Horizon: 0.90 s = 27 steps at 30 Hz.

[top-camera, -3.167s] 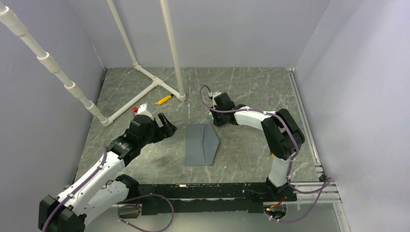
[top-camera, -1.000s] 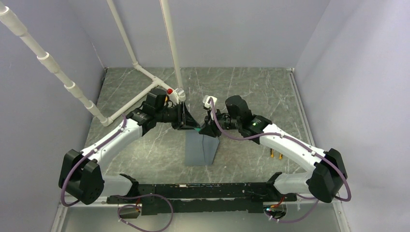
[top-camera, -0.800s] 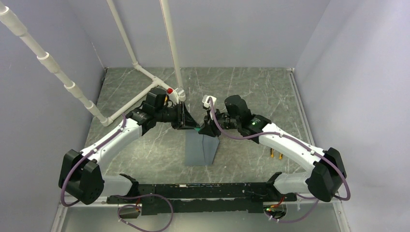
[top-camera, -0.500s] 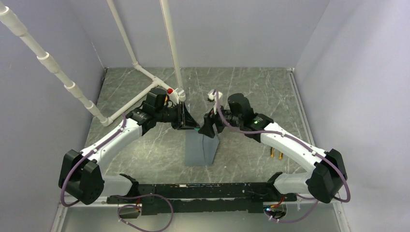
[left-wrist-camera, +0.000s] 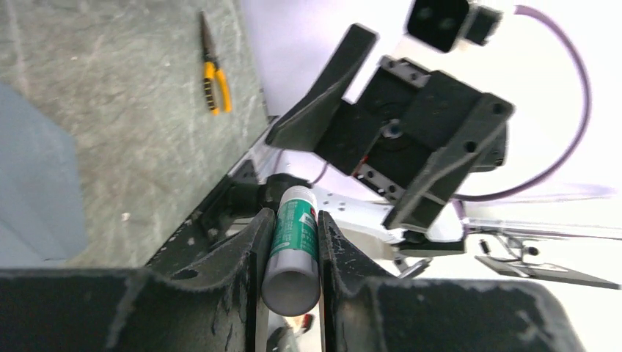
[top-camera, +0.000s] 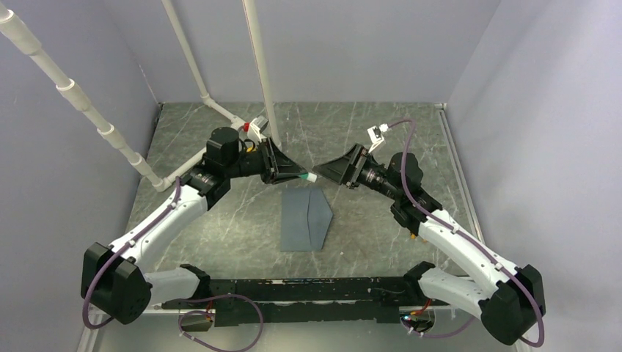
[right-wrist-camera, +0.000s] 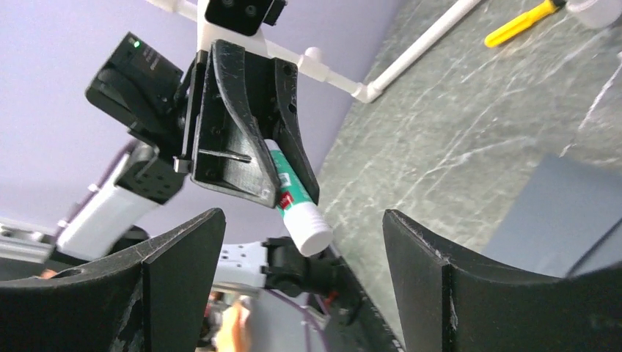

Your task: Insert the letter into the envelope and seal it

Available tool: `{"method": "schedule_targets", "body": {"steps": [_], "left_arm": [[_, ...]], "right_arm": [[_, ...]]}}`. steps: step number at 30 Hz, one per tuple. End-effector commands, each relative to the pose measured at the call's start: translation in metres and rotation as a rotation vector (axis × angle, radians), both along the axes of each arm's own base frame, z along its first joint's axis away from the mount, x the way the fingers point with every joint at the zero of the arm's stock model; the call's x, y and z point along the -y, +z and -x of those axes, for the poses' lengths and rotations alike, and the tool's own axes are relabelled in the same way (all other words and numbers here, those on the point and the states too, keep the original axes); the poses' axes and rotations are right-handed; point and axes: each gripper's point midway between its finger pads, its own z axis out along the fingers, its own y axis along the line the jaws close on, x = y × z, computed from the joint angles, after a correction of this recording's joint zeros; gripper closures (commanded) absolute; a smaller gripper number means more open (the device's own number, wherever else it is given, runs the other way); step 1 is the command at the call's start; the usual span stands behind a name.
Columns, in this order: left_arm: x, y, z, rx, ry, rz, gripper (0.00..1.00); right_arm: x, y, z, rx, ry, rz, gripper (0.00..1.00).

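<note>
As it lies flat, the slate-grey envelope (top-camera: 301, 220) shows a pointed flap (top-camera: 321, 217).

Matt paper envelope (top-camera: 302, 220), smooth marbled stone-look table (top-camera: 381, 139), glossy plastic glue stick (left-wrist-camera: 292, 246).

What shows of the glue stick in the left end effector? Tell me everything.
Small cylindrical glue stick, plastic-looking, green-and-white label, white end. The left arm's black end effector clamps its body between both fingers, the white end protruding past them. Held in the air beyond the far edge of the flat slate-grey paper envelope, it points at the right arm's open end effector, which is not touching it.
</note>
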Motion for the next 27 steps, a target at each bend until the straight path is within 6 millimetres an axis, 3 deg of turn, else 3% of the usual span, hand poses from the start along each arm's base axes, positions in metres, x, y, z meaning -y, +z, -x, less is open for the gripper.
{"method": "schedule_targets", "body": {"steps": [1, 6, 18, 23, 27], "left_arm": [[0.001, 0.052, 0.004, 0.032, -0.013, 0.176, 0.98], [0.003, 0.060, 0.005, 0.020, -0.031, 0.233, 0.98], [0.003, 0.060, 0.005, 0.020, -0.031, 0.233, 0.98], [0.002, 0.063, 0.006, 0.040, -0.025, 0.249, 0.98], [-0.004, 0.064, 0.007, 0.062, -0.009, 0.224, 0.98]], "right_arm": [[-0.004, 0.040, 0.008, -0.032, 0.039, -0.173, 0.20], [-0.012, 0.053, 0.020, -0.040, 0.135, -0.269, 0.35], [-0.022, 0.052, 0.022, -0.065, 0.201, -0.298, 0.66], [-0.024, 0.054, 0.031, -0.053, 0.258, -0.270, 1.00], [-0.018, 0.054, 0.034, 0.026, 0.264, -0.241, 1.00]]}}
